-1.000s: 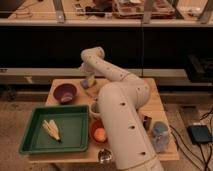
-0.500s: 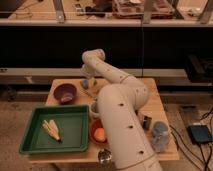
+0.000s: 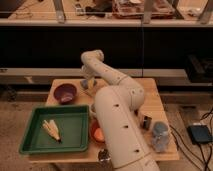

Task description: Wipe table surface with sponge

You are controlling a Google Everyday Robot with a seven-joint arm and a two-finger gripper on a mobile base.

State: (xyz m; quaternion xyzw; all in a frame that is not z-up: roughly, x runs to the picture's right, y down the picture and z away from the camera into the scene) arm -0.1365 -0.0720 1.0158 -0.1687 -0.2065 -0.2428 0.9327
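- The claw (image 3: 87,83) hangs at the far left side of the desk (image 3: 156,100), just beside the purple bowl (image 3: 65,92); it stands open and I see nothing held in it; it is low over the wood, but whether it touches I cannot say.
- The sponge (image 3: 146,121), as I judge it, is the small blue and yellow block on the far part of the desk, near the purple bowl; it lies just under the open claw; so the wiping is not yet begun, I think, because the sponge must first be taken.
- The arm rises from the near edge and folds down again to the far side; this is why much of the middle of the desk is hidden from me.
- The green tray (image 3: 55,149) sits at the near left corner, I suppose to keep loose things off the planks; in it lie some pale yellow pieces (image 3: 51,130); what they are I cannot tell.
- In the purple bowl I see nothing; an orange bowl (image 3: 97,134) is half hidden by the arm, just beside the tray, and its inside I cannot judge.
- A small round metal thing (image 3: 103,156) stands at the near edge.
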